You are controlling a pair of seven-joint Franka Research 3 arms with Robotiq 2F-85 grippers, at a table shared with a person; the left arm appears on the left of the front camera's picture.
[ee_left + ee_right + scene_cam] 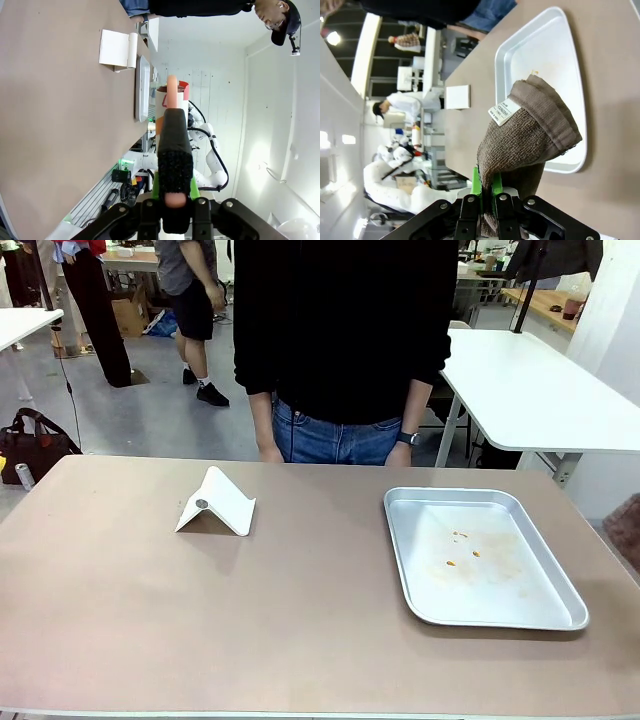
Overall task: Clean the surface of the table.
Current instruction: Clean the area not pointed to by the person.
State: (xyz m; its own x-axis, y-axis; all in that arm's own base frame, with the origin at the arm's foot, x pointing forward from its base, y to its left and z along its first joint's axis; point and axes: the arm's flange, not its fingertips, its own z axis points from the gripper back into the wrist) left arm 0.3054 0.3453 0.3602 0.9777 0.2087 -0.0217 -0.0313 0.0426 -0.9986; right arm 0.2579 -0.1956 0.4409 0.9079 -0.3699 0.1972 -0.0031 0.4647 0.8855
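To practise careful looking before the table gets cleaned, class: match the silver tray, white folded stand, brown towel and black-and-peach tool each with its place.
Things:
1. silver tray
2. white folded stand
3. brown towel
4. black-and-peach tool

Places:
A. clamped in the right pincer
B. clamped in the left pincer
C. on the table, left of the middle
D. on the table's right side, orange stains inside

Pairs: 1-D, 2-C, 3-A, 4-B
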